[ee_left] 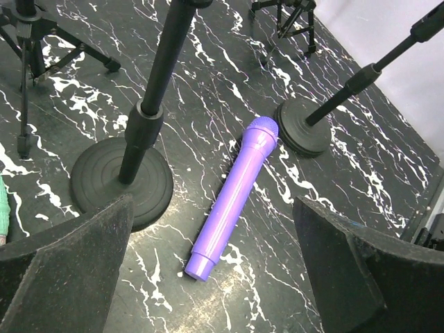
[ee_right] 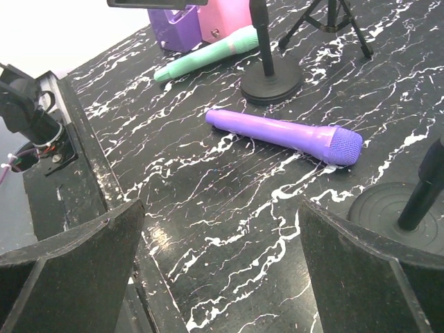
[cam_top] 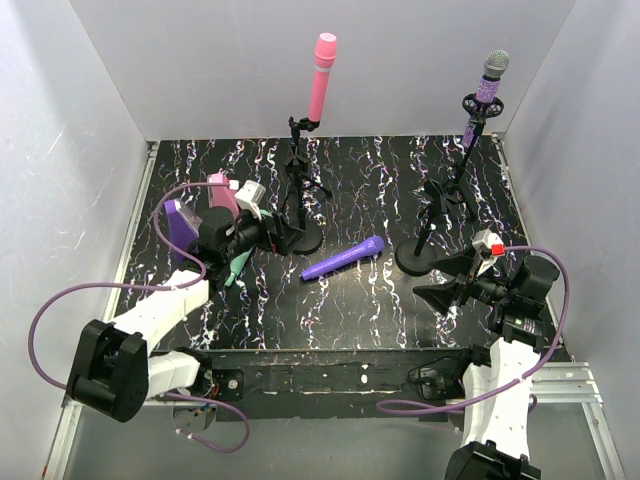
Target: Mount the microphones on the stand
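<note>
A plain purple microphone (cam_top: 343, 258) lies flat mid-table; it shows in the left wrist view (ee_left: 234, 200) and the right wrist view (ee_right: 284, 133). A pink microphone (cam_top: 324, 75) stands upright in a stand clip at the back. A glittery purple microphone (cam_top: 489, 88) with a silver-grey head sits in the right stand. A mint green microphone (cam_top: 236, 268) lies partly under my left arm, also seen in the right wrist view (ee_right: 208, 55). My left gripper (cam_top: 268, 235) is open and empty, left of the purple microphone. My right gripper (cam_top: 438, 280) is open and empty, to its right.
A round stand base (cam_top: 300, 240) sits by my left gripper, another (cam_top: 420, 258) by my right gripper. Tripod stands (cam_top: 300, 180) (cam_top: 450, 195) stand behind them. Pink (cam_top: 222, 192) and purple (cam_top: 178, 220) wedge boxes sit at the left. White walls enclose the table.
</note>
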`<action>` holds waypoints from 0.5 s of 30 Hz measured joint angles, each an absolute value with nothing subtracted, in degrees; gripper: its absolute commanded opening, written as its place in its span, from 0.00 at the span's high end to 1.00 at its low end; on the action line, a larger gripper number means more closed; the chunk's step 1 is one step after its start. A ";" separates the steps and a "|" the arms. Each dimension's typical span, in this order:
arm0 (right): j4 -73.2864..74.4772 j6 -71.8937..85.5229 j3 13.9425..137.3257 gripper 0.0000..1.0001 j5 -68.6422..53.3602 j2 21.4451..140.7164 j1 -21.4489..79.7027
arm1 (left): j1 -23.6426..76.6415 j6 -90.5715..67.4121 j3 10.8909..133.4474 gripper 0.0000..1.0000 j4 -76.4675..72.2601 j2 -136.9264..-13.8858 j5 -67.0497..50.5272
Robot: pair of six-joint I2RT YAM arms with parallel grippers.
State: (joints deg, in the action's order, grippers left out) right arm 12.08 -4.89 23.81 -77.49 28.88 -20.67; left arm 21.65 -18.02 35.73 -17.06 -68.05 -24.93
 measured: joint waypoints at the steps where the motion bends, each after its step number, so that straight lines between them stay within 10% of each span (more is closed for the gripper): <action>1: 12.08 -4.78 23.81 0.02 -77.06 28.88 -20.67 | 21.78 -17.65 35.73 0.02 -17.17 -68.05 -24.45; 15: 12.01 -3.16 23.81 0.02 -73.56 29.12 -20.99 | 22.35 -14.50 36.60 0.07 -33.65 -81.82 -18.48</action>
State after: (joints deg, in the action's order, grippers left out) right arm 12.01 -3.16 23.81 -73.56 29.12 -20.99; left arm 22.35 -14.50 36.60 -33.65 -81.82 -18.48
